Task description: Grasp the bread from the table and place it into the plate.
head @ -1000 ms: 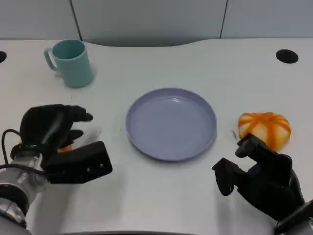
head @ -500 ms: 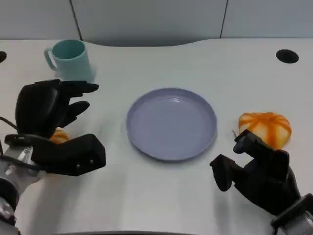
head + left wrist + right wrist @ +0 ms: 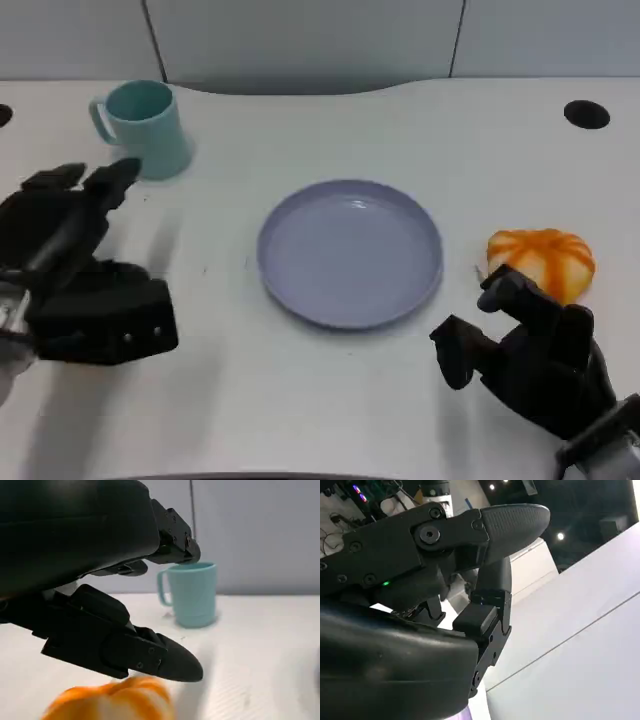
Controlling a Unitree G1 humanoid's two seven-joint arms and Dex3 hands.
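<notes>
An orange-striped bun (image 3: 545, 258) lies on the white table to the right of the blue-grey plate (image 3: 350, 250). My right hand (image 3: 525, 360) hovers just in front of that bun, its fingers apart and holding nothing; the right wrist view shows its black fingers (image 3: 485, 535) against the room. A second orange bun (image 3: 117, 700) lies on the table close under the spread fingers of my left hand (image 3: 100, 580). In the head view my left hand (image 3: 75, 270) is left of the plate, its fingers reaching toward the mug, and it covers this bun.
A teal mug (image 3: 150, 128) stands at the back left, just beyond my left hand's fingertips; the left wrist view shows the mug (image 3: 194, 594) too. A black round hole (image 3: 586, 114) sits in the table at the back right. The table's front edge runs close below both hands.
My left hand has risen, with its fingers stretched out. The small bun that showed beside it is now covered. The right hand has hardly moved.
</notes>
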